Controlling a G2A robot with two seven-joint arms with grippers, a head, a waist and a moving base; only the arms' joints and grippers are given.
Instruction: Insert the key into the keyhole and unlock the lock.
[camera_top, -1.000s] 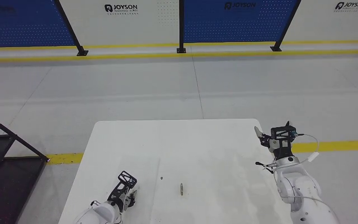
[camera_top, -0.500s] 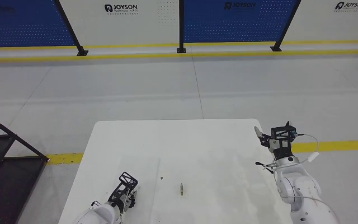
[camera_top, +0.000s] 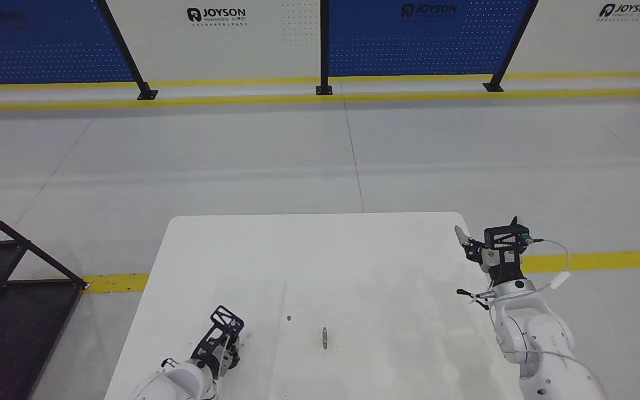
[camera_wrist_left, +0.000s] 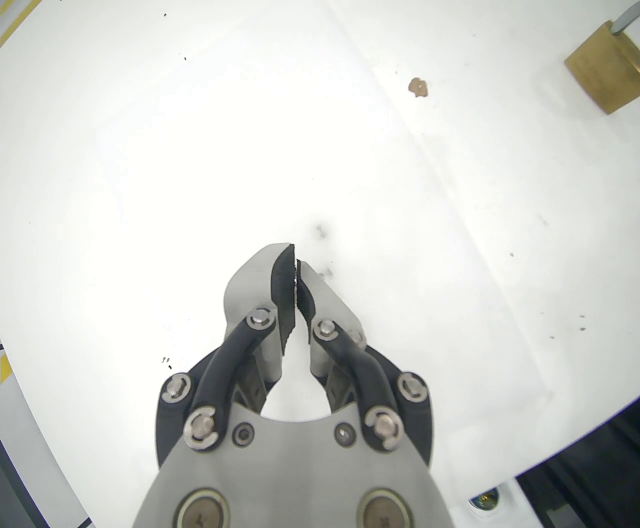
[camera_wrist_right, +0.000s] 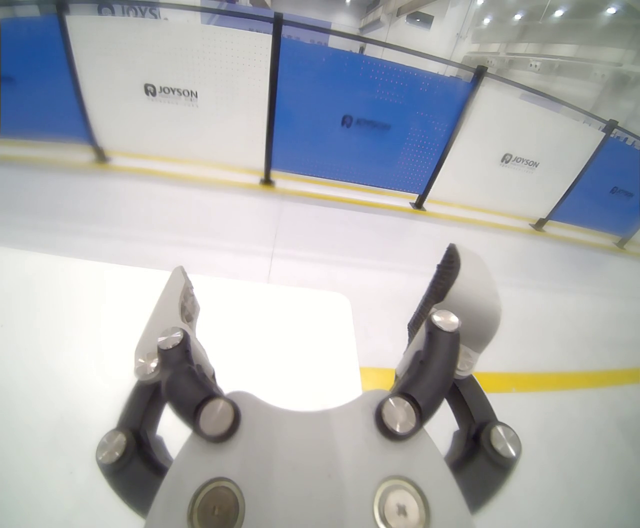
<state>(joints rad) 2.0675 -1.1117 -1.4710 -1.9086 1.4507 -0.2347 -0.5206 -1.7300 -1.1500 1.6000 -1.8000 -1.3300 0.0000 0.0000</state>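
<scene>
The left gripper (camera_wrist_left: 296, 260) hangs low over the near left part of the white table (camera_top: 380, 260), its ribbed pads pressed together; whether anything thin is pinched between them cannot be told. Just to its right a small brown piece (camera_wrist_left: 418, 87) lies flat on the table, too small to name with certainty; it may be the key. Further right lies the lock (camera_wrist_left: 602, 75), a brass padlock resting on the table with its steel shackle (camera_wrist_left: 624, 19) on the side away from the left gripper; the keyhole cannot be made out. Far right, well apart from all this, the right gripper (camera_wrist_right: 315, 262) sits above the table's far right corner, fingers spread wide with nothing between them.

The task looks barely begun: lock and brown piece lie apart and neither is clearly held. The step in hand, as I judge it, is securing the key. If the brown piece is the key, the pads should part first, come straight down over it and close on its head, leaving the blade free. A thing this flat will slide rather than lift, so the fingertips must meet the table lightly. The lock is loose and will skid under a push, so the idle right gripper would do well to pin its body before any insertion, with the keyhole turned toward the key.
</scene>
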